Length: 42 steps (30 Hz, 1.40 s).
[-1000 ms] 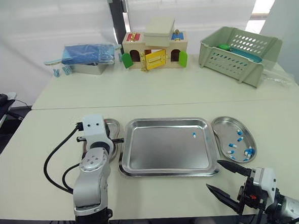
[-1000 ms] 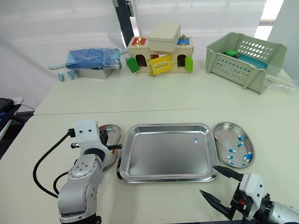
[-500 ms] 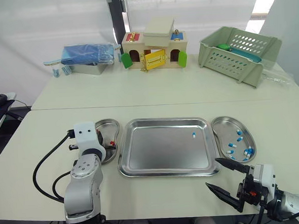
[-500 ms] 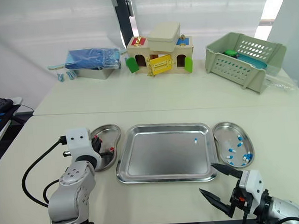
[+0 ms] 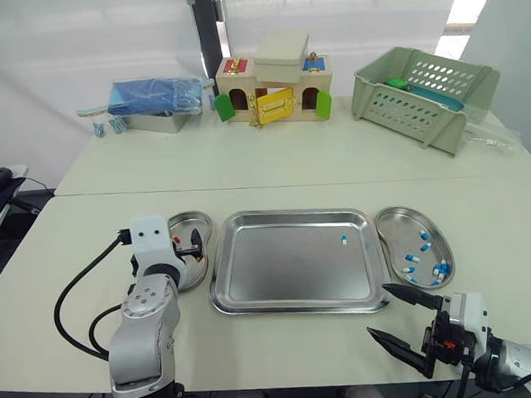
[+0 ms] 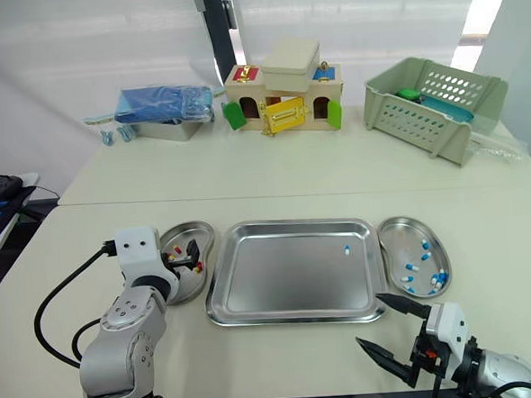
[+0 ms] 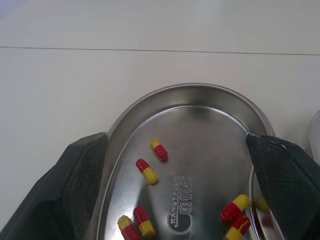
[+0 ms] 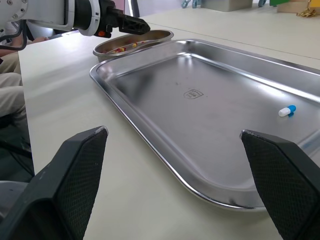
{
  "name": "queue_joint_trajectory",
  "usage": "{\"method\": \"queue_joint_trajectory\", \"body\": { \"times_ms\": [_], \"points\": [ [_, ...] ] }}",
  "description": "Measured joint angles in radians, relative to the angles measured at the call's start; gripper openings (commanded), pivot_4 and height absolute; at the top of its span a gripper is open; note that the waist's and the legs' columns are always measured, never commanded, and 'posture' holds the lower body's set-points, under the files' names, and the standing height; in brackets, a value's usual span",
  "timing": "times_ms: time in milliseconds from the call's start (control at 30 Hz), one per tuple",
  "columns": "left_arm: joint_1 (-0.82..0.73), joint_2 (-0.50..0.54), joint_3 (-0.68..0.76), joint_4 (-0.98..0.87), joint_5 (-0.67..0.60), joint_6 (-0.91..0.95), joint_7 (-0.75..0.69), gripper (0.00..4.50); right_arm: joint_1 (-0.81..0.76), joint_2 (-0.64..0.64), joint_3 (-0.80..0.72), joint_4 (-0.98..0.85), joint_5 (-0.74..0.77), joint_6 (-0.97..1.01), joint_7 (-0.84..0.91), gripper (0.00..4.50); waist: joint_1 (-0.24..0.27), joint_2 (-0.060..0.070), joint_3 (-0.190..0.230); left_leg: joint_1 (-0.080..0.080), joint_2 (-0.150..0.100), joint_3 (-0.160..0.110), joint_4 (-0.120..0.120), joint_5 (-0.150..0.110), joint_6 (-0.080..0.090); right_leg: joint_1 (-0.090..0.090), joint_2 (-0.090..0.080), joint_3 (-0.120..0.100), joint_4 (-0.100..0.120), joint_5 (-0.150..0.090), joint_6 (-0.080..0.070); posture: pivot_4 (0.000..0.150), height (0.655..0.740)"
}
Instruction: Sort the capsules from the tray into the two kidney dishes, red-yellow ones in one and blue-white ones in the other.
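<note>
A steel tray (image 5: 288, 274) lies in the middle of the table with one blue-white capsule (image 5: 345, 239) near its far right corner. To its left sits a kidney dish (image 7: 200, 150) holding several red-yellow capsules (image 7: 147, 171). My left gripper (image 5: 189, 250) hovers over that dish, open, with nothing between its fingers. The right kidney dish (image 5: 395, 218) holds several blue-white capsules (image 5: 427, 252). At the tray's near right corner my right gripper (image 5: 381, 311) stands open and empty, pointing across the tray (image 8: 200, 95).
On the far table stand a blue-covered metal box (image 5: 156, 105), a wooden toy house (image 5: 275, 90) and a green plastic basket (image 5: 426, 94). A black cable (image 5: 82, 296) loops beside my left arm.
My left gripper went from shut to wide open above the left dish, and that arm shifted a little to the left. The right gripper has stayed put.
</note>
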Motion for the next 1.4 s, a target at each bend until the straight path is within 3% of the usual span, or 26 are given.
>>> {"method": "queue_joint_trajectory", "body": {
  "times_ms": [100,367,467,633,833,1067,1200,1400],
  "points": [
    [0.009,0.07,0.004,0.005,-0.027,-0.048,-0.088,4.47,0.005,-0.005,-0.035,0.0,0.006,-0.001,-0.002,4.5,0.0,0.0,0.0,0.0,0.0,0.0,0.0,0.0,0.0,0.0,0.0,0.0,0.0,0.0,0.0,0.15,0.74],
    [0.193,0.547,0.247,0.189,-0.272,-0.253,-0.696,4.47,-0.03,-0.179,-0.325,0.027,0.168,0.205,-0.029,4.5,-0.007,0.001,0.0,0.001,0.001,0.003,-0.002,0.0,0.001,-0.001,0.0,0.002,0.0,0.0,-0.001,0.15,0.74],
    [0.272,0.66,0.331,0.321,-0.278,-0.369,-0.833,4.47,-0.059,-0.289,-0.392,0.098,0.188,0.289,0.005,4.5,-0.005,0.0,0.001,0.001,0.001,0.003,-0.002,0.0,0.001,-0.001,0.0,0.002,-0.001,0.0,-0.001,0.15,0.74],
    [0.343,0.775,0.439,0.529,-0.226,-0.52,-0.915,4.47,-0.15,-0.389,-0.443,0.242,0.189,0.382,0.043,4.5,-0.004,-0.001,0.001,0.0,0.001,0.003,-0.002,-0.001,0.001,-0.001,0.0,0.001,-0.001,0.0,-0.001,0.15,0.74],
    [0.373,0.8,0.471,0.625,-0.205,-0.608,-0.938,4.47,-0.275,-0.445,-0.434,0.412,0.124,0.393,0.087,4.5,-0.006,-0.001,0.002,0.0,0.002,0.004,-0.003,-0.001,0.001,-0.001,0.0,0.001,-0.001,0.0,-0.001,0.15,0.74],
    [0.413,0.791,0.484,0.595,-0.208,-0.624,-0.933,4.47,-0.354,-0.449,-0.39,0.502,0.057,0.38,0.125,4.5,-0.008,-0.001,0.002,0.0,0.002,0.005,-0.003,-0.001,0.001,-0.002,0.0,0.002,0.0,0.0,-0.001,0.15,0.74],
    [0.43,0.744,0.484,0.529,-0.226,-0.624,-0.933,4.47,-0.375,-0.448,-0.381,0.523,0.036,0.377,0.139,4.5,-0.008,-0.001,0.002,0.0,0.002,0.005,-0.002,-0.001,0.001,-0.002,0.0,0.002,0.0,0.0,-0.001,0.15,0.74],
    [0.462,0.584,0.442,0.367,-0.3,-0.698,-0.958,4.47,-0.43,-0.448,-0.371,0.522,0.039,0.41,0.151,4.5,-0.006,-0.001,0.002,0.0,0.002,0.005,-0.002,-0.001,0.001,-0.002,0.0,0.002,0.0,0.0,-0.001,0.15,0.74]
  ]
}}
